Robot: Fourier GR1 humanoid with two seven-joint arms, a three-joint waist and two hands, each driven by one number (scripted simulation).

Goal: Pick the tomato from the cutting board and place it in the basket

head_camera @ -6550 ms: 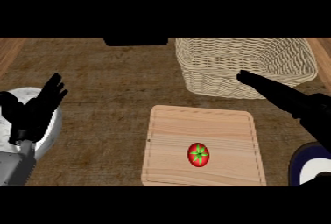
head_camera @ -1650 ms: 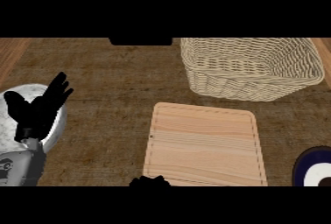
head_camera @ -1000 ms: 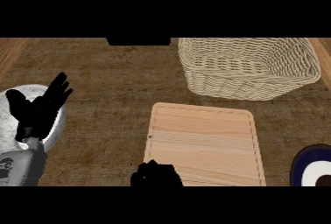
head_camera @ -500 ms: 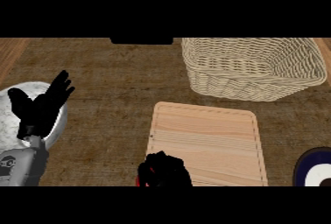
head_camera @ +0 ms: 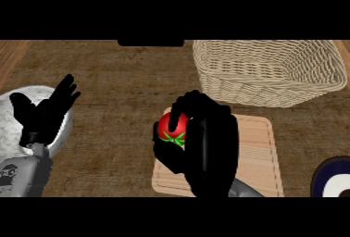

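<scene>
**Head view: tomato in the right hand, basket ahead and to the right**

The right hand [head_camera: 209,152] is curled round the tomato [head_camera: 171,126]; the fingers come over its top and right side and the thumb lies below it, so only the red front and the green star of leaves show. The tomato is over the left edge of the cutting board [head_camera: 256,152], near its far left corner; I cannot tell if it is raised clear of the wood, because the hand covers the place beneath it.

The relation that matters is this one: the basket [head_camera: 273,69] stands at the far right of the counter [head_camera: 116,92], just beyond the far edge of the board, so it lies away from the robot and to the right of the hand. Its long side runs left to right and its mouth is open upwards. The tomato is round and gives no long axis to mind. In my judgement the holding hand is also the better placed one to carry it there.

The left hand [head_camera: 44,118] rests open, fingers up, at the left edge of the counter, over a white dish [head_camera: 8,132]. A dark plate [head_camera: 335,178] at the near right corner is cut off; the right hand and forearm hide the middle of the board down to its near edge.
</scene>
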